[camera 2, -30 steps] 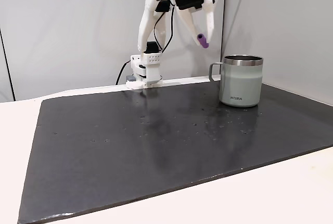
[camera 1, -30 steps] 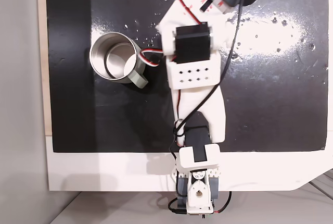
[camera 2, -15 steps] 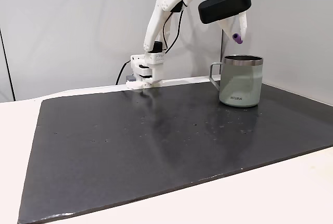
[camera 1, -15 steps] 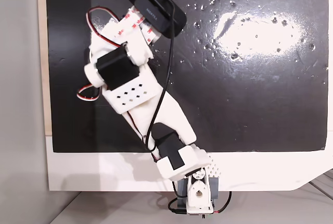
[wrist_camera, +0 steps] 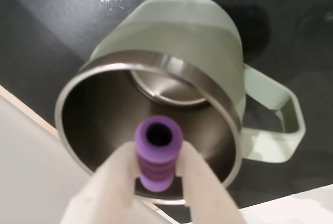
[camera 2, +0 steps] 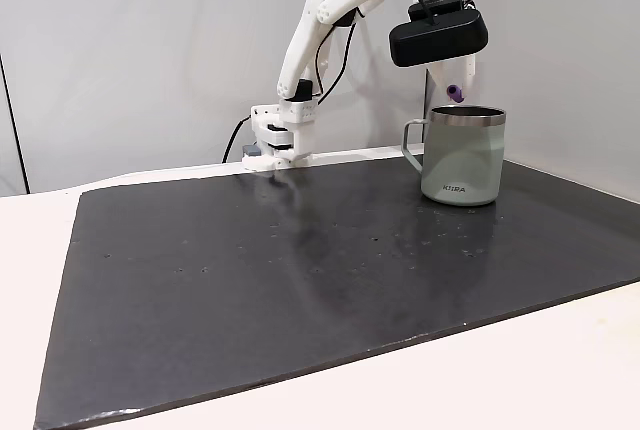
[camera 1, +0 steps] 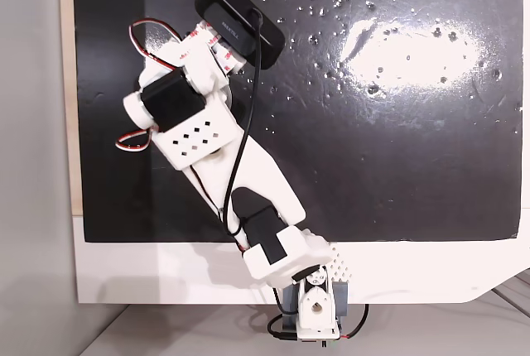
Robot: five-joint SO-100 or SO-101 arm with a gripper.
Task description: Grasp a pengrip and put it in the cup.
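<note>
Tiny purple ribbed rubbery pengrip [wrist_camera: 157, 153] | being pinched between white two-finger gripper [wrist_camera: 156, 182] | hanging just above shiny steel-rimmed pale grey-green cup [camera 2: 466, 155] | cup standing far right on black mat [camera 2: 300, 270]

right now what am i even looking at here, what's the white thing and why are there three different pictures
The white thing is a small robot arm bolted at the edge of a table, with a two-finger gripper at its end. The three pictures show the same moment from three cameras. One fixed view looks straight down on the arm. Another fixed view stands at table height, in front. The wrist view rides on the arm and looks down past the fingers.

On the table lies a black mat, and on it stands a pale green cup with a steel inside and a side handle.

The gripper is shut on a small purple ribbed pengrip. It hangs just above the cup's open mouth, as the table-height view also shows.
</note>
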